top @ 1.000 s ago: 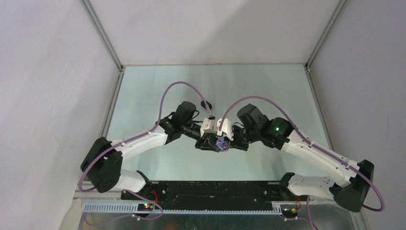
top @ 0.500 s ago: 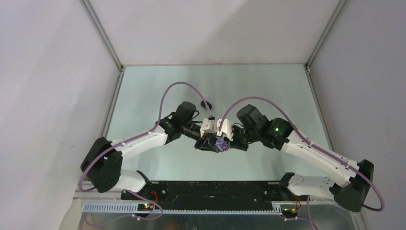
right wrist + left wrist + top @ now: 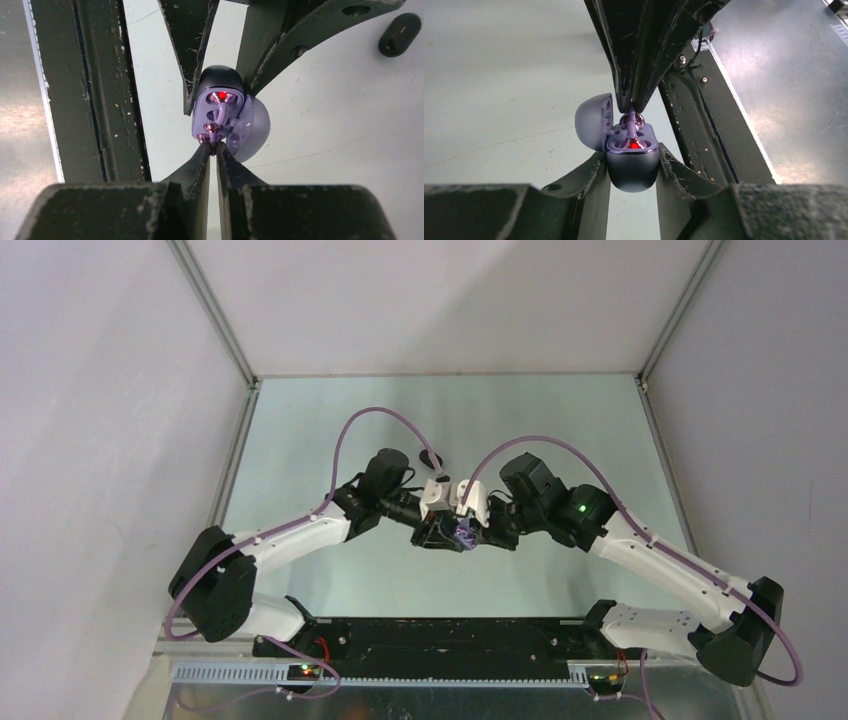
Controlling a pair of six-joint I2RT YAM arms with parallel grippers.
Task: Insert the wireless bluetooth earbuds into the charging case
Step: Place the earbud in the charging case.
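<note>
L gripper (image 3: pixel 632 159) is clamped on the dark glossy oval charging case (image 3: pixel 631 176), lid swung open so the sockets face the R gripper (image 3: pixel 216 146). That one pinches 1 pale purple stemmed earbud (image 3: pixel 218 116) by its tip, part-seated in the case. A small black capsule (image 3: pixel 398 33) lies on the table beyond.

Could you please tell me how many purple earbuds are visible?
2: one purple earbud is pinched by the right gripper, at the open charging case held by the left gripper. Another sits inside.
</note>
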